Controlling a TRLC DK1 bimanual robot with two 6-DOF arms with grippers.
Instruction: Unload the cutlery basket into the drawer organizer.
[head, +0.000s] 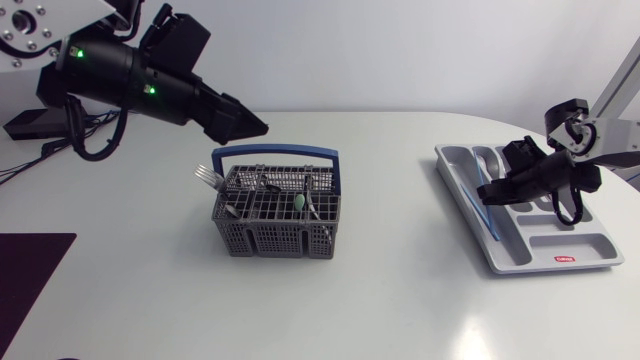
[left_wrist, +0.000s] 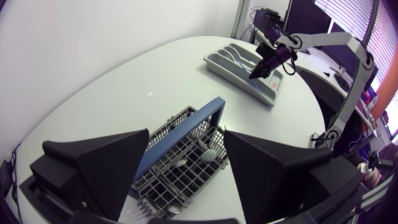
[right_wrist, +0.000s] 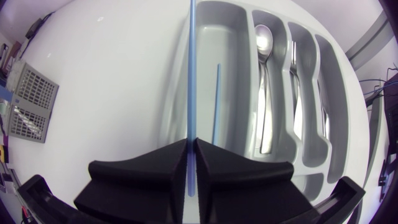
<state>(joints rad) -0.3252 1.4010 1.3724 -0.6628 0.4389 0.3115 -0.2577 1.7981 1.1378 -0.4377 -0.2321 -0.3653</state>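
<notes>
The grey cutlery basket (head: 277, 215) with a blue handle stands mid-table and holds a fork (head: 208, 177), a green-tipped piece (head: 300, 202) and other cutlery. My left gripper (head: 250, 125) hangs open above and behind it; in the left wrist view the basket (left_wrist: 180, 168) lies below the spread fingers (left_wrist: 99, 168). At the right is the grey drawer organizer (head: 540, 262). My right gripper (right_wrist: 191, 144) is shut on a thin blue stick (right_wrist: 190, 74) that runs along the rim of the organizer's widest compartment. A second blue stick (right_wrist: 215, 102) lies in that compartment, and a spoon (right_wrist: 263, 43) in the one beside it.
More metal cutlery fills the organizer's narrower slots (right_wrist: 298, 93). A dark mat (head: 25, 280) lies at the table's front left corner. White tabletop (head: 400, 250) separates basket and organizer.
</notes>
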